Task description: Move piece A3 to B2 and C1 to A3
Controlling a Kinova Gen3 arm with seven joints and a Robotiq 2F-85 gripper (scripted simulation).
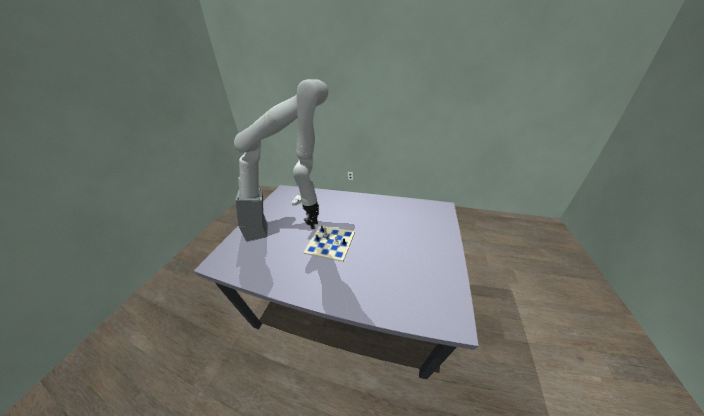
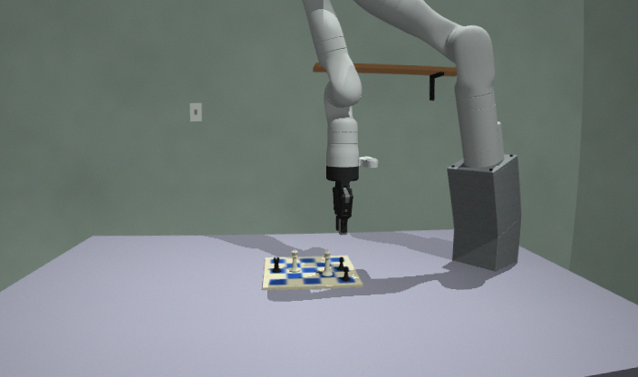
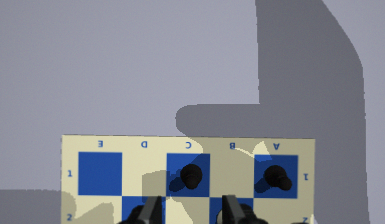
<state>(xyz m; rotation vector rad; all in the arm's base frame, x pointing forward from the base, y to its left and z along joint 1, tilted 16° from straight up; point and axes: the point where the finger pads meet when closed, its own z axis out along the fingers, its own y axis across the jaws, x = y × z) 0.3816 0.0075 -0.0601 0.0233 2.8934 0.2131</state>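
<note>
Top view: a small blue-and-cream chessboard [image 1: 313, 251] is seen lying on a grey table [image 1: 406, 279], with the arm [image 1: 272, 124] bent over its near-base edge and the gripper [image 1: 310, 223] hanging above the board's corner. The individual pieces are too small here to be told apart.

Exterior view: the gripper [image 2: 342, 230] is held upright, clear above the board [image 2: 275, 283], with nothing between its fingers; the jaws are partly closed. Two white pieces are seen standing upright, one tall white piece [image 2: 327, 264] towards the right and another white piece [image 2: 294, 261] towards the left. Black pawns stand around them.

Wrist view: the fingertips are shown at the bottom edge, partly closed and empty. A black pawn [image 3: 191, 175] is seen on C1 and a second black pawn [image 3: 277, 176] on A1. Square B2 lies at the lower edge, where a pale piece is glimpsed beside the right finger.
</note>
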